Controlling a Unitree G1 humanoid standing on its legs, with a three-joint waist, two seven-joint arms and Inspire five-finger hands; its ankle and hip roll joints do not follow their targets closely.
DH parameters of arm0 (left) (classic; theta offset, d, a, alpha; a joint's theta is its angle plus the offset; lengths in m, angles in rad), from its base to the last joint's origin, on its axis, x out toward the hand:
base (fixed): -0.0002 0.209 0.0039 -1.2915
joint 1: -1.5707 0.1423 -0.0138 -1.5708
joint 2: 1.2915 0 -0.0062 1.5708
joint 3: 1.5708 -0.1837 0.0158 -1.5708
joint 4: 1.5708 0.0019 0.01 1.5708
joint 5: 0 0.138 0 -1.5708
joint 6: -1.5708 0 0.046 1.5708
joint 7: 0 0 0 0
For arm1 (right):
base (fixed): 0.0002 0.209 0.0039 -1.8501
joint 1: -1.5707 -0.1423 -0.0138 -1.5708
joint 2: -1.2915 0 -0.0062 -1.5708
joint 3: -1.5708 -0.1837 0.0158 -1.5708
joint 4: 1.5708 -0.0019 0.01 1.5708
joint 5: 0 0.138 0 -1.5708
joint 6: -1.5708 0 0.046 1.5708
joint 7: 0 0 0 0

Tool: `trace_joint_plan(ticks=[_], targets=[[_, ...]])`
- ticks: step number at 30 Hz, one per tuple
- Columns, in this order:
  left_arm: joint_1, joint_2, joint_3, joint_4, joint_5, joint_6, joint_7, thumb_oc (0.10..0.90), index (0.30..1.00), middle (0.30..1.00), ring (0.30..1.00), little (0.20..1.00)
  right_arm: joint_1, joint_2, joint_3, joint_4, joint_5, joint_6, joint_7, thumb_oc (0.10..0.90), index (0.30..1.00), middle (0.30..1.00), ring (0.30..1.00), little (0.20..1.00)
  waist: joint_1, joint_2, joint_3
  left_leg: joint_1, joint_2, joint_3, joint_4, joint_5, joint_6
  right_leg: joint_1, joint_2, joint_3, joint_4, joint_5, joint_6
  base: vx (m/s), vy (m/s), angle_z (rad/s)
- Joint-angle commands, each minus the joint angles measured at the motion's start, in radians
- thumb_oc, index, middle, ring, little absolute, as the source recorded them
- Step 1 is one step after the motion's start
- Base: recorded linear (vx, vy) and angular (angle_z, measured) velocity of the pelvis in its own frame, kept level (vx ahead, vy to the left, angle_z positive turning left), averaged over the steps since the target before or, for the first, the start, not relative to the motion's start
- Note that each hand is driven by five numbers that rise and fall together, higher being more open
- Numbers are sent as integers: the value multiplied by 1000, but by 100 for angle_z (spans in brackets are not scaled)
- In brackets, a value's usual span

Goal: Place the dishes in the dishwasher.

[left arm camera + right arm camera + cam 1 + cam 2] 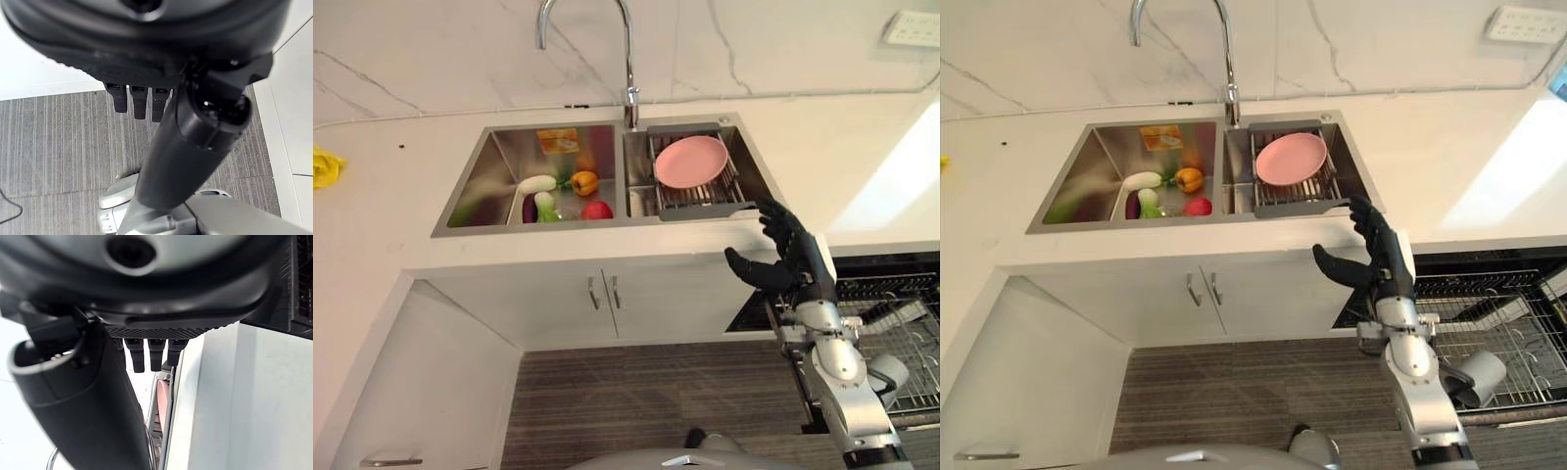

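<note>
An orange pepper (584,182) and red tomato (597,210) lie in the left basin (beside a white-green vegetable (540,195)).

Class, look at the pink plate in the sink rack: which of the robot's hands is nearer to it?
Right. The right hand hovers open at the counter's front edge, just short of the pink plate in the sink rack. The left hand hangs low over the grey floor, far from the plate.

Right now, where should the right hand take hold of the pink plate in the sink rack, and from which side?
Probably the near right rim of the pink plate. It lies nearly flat on the wire rack, so only the edge offers a pinch. The open right hand is already on that side.
</note>
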Motion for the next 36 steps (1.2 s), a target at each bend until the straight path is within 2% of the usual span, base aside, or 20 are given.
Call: trace_joint_plan(ticks=[1, 2, 4, 5, 9, 11, 12, 14, 16, 21, 25, 27, 31, 36], targets=[[-22, -16, 58, 11, -227, 2, -26, 800, 900, 900, 900, 900, -78, 5, -78, -113, 134, -110, 16, 800, 900, 900, 900, 900, 32, -50, 0, -53, 14, -10, 379, 13, -26, 29, -11, 15, -117, 82, 43, 113, -237, 8], [-22, -16, 58, 11, -228, 3, -27, 800, 900, 900, 900, 900, -78, 5, -78, -113, 135, -111, 17, 800, 900, 900, 900, 900, 29, -49, -2, -60, 16, -13, 387, 10, -27, 28, -9, 12, -117, 82, 42, 89, -231, 0], [-34, -18, 149, 12, -371, -1, -18, 800, 900, 900, 900, 900, -89, 5, -105, -115, 108, -102, 2, 800, 900, 900, 900, 900, 46, -61, 18, -129, 36, -34, 489, 52, -40, 70, 1, 3, -128, 37, 12, 75, -124, -7], [-34, -18, 150, 12, -371, -2, -17, 800, 900, 900, 900, 900, -90, 5, -105, -115, 108, -102, 2, 800, 900, 900, 900, 900, 45, -61, 19, -130, 36, -35, 490, 52, -40, 70, 1, 2, -127, 36, 12, 84, -44, 8], [-14, -17, 98, 54, -253, -1, -12, 800, 900, 900, 900, 900, -97, -5, -143, -123, 97, -117, -11, 800, 900, 900, 900, 900, 52, -82, 6, -184, 38, -16, 316, -15, -13, 102, -30, 10, -146, 23, 38, 104, 77, 13], [-14, -17, 86, 46, -253, -10, -13, 800, 900, 900, 900, 900, -99, -6, -151, -117, 76, -119, -17, 800, 900, 900, 900, 900, 60, -68, 10, -203, 21, -46, 230, -2, -19, 111, -30, 25, -141, 25, 47, 122, 172, 5], [-11, -21, 86, 45, -243, -9, -14, 800, 900, 900, 900, 900, -98, 1, -159, -120, 69, -121, -20, 800, 900, 900, 900, 900, 58, -58, 1, -177, 18, -38, 167, -2, -19, 113, -30, 25, -144, 28, 52, 88, 143, -13], [-7, -24, 81, 43, -231, -8, -14, 800, 900, 900, 900, 900, -93, 3, -168, -118, 57, -118, -25, 800, 900, 900, 900, 900, 59, -52, -7, -158, 15, -32, 138, 6, -21, 118, -33, 25, -148, 35, 54, 80, 116, -27], [3, -33, 46, 35, -180, -4, -24, 800, 900, 900, 900, 900, -92, 11, -184, -102, 38, -107, -29, 800, 900, 900, 900, 900, 55, -40, -25, -98, -5, -16, 60, 10, -11, 126, -41, 32, -171, 60, 68, 113, 200, -29], [-9, -25, -38, -8, -104, -12, -28, 800, 900, 900, 900, 900, -131, 3, -175, -31, 71, -96, -44, 800, 900, 900, 900, 900, 57, -37, -39, -45, -25, 12, -39, 31, 4, 125, -49, 39, -208, 93, 88, 45, 124, -6], [-9, -21, -38, -14, -111, -13, -29, 800, 900, 900, 900, 900, -151, -16, -181, -9, 36, -81, -52, 800, 900, 900, 900, 900, 69, -41, -43, -30, -34, 22, -60, 29, 9, 129, -51, 36, -231, 113, 100, 30, 55, 1], [-17, -19, -26, -17, -134, -15, -32, 800, 900, 900, 900, 900, -170, -35, -186, 10, -7, -72, -63, 800, 900, 900, 900, 900, 80, -51, -46, -34, -34, 20, -60, 29, 7, 137, -54, 23, -247, 123, 105, 37, 8, -3], [-26, -18, -40, -23, -131, -15, -38, 800, 900, 900, 900, 900, -208, -60, -182, 33, 5, -71, -62, 800, 900, 900, 900, 900, 91, -58, -46, -33, -30, 13, -60, 26, 5, 142, -54, 15, -254, 122, 109, 29, -13, 1], [-35, -12, -99, -29, -65, -23, -43, 800, 900, 900, 900, 900, -321, -181, -146, 103, -50, -68, -50, 800, 900, 900, 900, 900, 110, -67, -52, -36, -29, 3, -60, 25, 3, 148, -55, 4, -260, 118, 112, 16, -17, 1]])
